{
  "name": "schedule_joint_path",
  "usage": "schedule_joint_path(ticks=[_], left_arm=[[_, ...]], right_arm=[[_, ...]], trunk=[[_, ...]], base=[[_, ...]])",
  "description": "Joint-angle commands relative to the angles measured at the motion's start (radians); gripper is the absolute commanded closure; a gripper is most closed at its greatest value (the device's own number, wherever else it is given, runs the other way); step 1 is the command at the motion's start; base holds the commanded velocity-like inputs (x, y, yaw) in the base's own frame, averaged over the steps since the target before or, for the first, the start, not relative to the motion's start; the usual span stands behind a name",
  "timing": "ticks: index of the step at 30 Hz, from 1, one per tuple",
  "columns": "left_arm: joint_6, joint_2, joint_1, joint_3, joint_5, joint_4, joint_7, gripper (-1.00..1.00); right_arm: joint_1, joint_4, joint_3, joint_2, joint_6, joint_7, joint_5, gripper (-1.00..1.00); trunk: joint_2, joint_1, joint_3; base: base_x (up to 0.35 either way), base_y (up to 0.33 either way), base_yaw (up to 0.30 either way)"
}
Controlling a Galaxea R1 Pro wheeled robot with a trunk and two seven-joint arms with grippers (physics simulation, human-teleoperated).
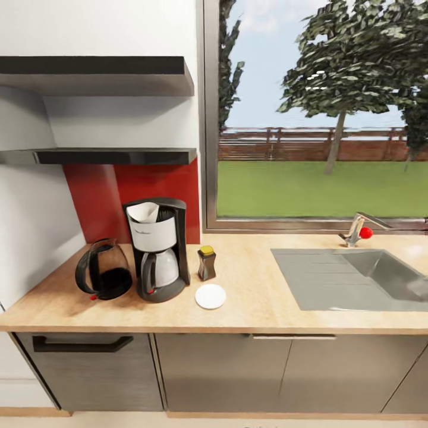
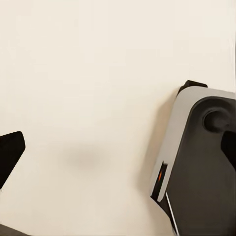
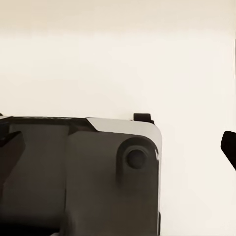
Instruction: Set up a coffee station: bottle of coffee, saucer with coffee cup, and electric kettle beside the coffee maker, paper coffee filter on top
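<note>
The tabletop [image 1: 267, 309] is already carrying most of the station. The coffee maker [image 1: 158, 248] is standing by the red backsplash with the filter [image 1: 143, 211] sitting in its top. The kettle [image 1: 103, 269] is just beside it on one side, the bottle [image 1: 206, 263] just beside it on the other, and the saucer [image 1: 210, 296] is lying bare in front of the bottle.

So the step in hand, as I judge it, is the cup. The next move calls for finding it, carrying it back, and setting it squarely on the saucer.

Counted: one coffee maker, one filter, one kettle, one bottle, one saucer, two shelves [image 1: 107, 156], both bare.

The wrist views are looking down at pale floor and the robot's base; I cannot tell whether either set of jaws is open or closed.
</note>
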Motion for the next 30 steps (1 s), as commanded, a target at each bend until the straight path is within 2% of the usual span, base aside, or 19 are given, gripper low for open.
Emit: schedule_joint_path(ticks=[1,12,20,30], left_arm=[[-0.004,0.000,0.000,0.005,-0.006,0.003,0.001,-1.00],[-0.013,-0.011,0.000,0.008,-0.005,0.004,0.002,-1.00],[-0.019,-0.079,0.000,0.011,-0.002,0.002,0.001,-1.00],[-0.019,-0.086,0.000,0.010,-0.002,0.000,0.001,-1.00]], right_arm=[[-0.001,0.001,-0.009,0.000,-0.003,0.003,0.009,-1.00],[-0.001,0.000,-0.009,-0.001,-0.003,0.004,0.010,-1.00],[-0.001,0.000,-0.010,-0.004,-0.003,0.004,0.010,-1.00],[-0.001,0.000,-0.009,-0.011,-0.001,0.004,0.010,-1.00]], trunk=[[-0.001,0.000,0.000],[-0.001,0.000,0.000],[-0.001,0.000,0.000],[-0.001,0.000,0.000]], base=[[0.000,0.000,-0.300],[0.000,0.000,-0.300],[0.000,0.000,-0.300],[0.000,0.000,-0.300]])
